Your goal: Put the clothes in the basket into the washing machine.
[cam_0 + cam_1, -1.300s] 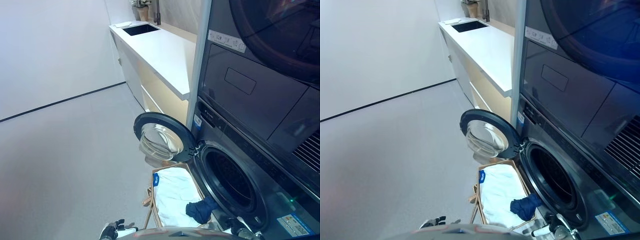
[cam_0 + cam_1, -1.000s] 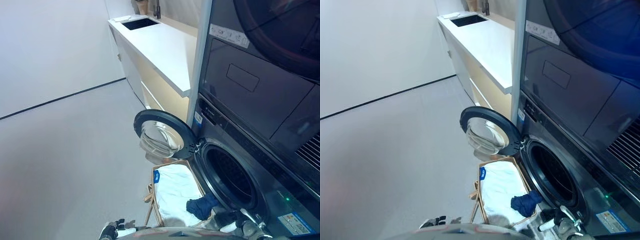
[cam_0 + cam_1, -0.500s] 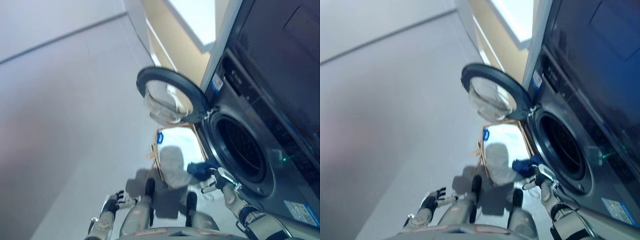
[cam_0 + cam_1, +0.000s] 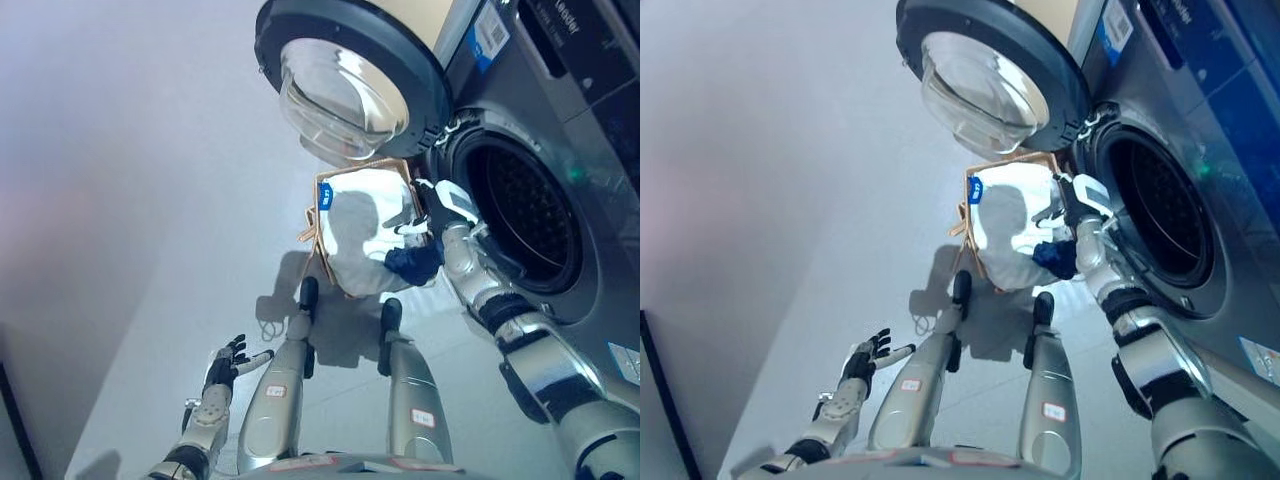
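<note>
Your right hand [image 4: 432, 215] is extended over the basket [image 4: 322, 245], at its washer-side edge, just above the dark blue garment [image 4: 415, 264]. Fingers point down toward the cloth and look relaxed, not curled round anything; I'd call it empty, though contact with the blue piece is hard to tell from here. The blue garment lies just below and slightly toward you from the hand, bunched in a lump with no clear long axis, sitting on the white garment [image 4: 365, 235] that fills most of the basket. The drum opening [image 4: 520, 215] is directly to the right of the hand, very near, so after a pick it's a short sideways swing in. The door [image 4: 345, 75] stands wide open on the far side of the basket and shouldn't block that path. The right arm is clearly the one for this; your left hand [image 4: 228, 362] hangs low at the left over the floor, fingers spread and empty, well apart from the basket. Count: one basket, two garments visible (one blue, one white), one open washer. Nothing visible inside the drum, but it's dark, so more could be hidden. Likewise more cloth may sit under the white piece.
</note>
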